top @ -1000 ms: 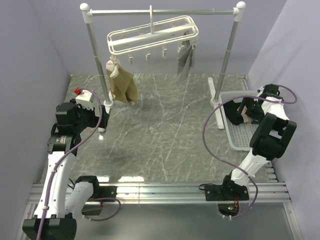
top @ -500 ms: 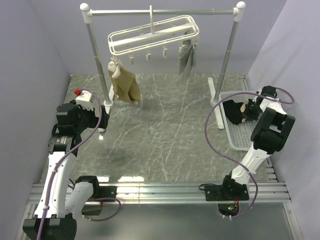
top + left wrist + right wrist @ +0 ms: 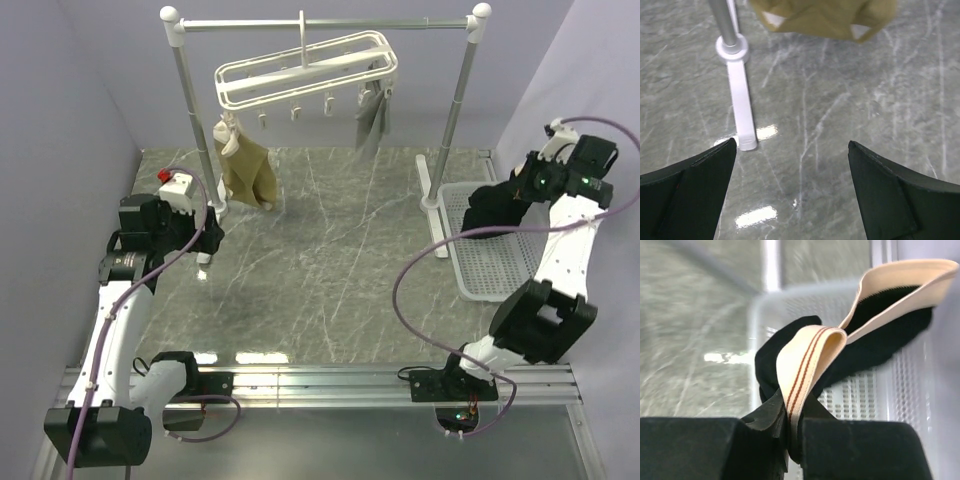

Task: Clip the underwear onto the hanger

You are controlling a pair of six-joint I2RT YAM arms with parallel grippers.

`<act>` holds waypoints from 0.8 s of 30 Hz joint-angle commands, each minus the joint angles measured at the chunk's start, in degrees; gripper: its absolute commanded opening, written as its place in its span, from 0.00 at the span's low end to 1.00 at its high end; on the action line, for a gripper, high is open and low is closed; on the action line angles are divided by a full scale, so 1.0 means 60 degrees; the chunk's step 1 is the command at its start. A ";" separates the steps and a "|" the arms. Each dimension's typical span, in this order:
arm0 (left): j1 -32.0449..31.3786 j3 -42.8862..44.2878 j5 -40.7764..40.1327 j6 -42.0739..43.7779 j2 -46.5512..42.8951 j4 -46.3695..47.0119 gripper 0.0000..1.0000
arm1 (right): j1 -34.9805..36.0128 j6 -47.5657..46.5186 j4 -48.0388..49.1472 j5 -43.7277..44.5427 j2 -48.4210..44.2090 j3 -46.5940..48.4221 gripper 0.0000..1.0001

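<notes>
My right gripper (image 3: 792, 422) is shut on the cream, red-striped waistband of the underwear (image 3: 875, 347). The black fabric hangs from the jaws above the white basket (image 3: 865, 395). In the top view the right gripper (image 3: 512, 193) holds the underwear (image 3: 482, 213) raised over the basket (image 3: 495, 270) at the right. The white hanger (image 3: 305, 70) hangs tilted from the metal rail at the back, with small clips under it. My left gripper (image 3: 205, 250) hovers well above the floor at the left, open and holding nothing (image 3: 791, 145).
A tan garment (image 3: 245, 170) hangs from the hanger's left end and a grey one (image 3: 372, 120) from its right end. The rail's white-footed posts stand at left (image 3: 215, 205) and right (image 3: 432, 195). The left post's foot (image 3: 741, 110) lies just ahead of my left gripper.
The right gripper shut on the underwear's waistband in the basket, then the arm swung up and lifted the garment. The left arm shifted slightly and stays open.
</notes>
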 commanded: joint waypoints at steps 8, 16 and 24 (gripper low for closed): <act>0.0036 0.1301 0.3364 0.1113 -0.0452 -0.1093 0.99 | 0.0527 -0.2200 -0.2773 -0.3742 -0.2075 0.1888 0.00; 0.0022 0.1272 0.4525 0.2210 -0.0702 -0.1723 0.99 | 0.3865 -0.2744 -0.2234 -0.2822 -0.3877 -0.0627 0.00; -0.0008 0.0936 0.4789 0.3033 -0.0220 -0.2457 0.97 | 0.7938 -0.1501 -0.0184 -0.1679 -0.4202 -0.4144 0.02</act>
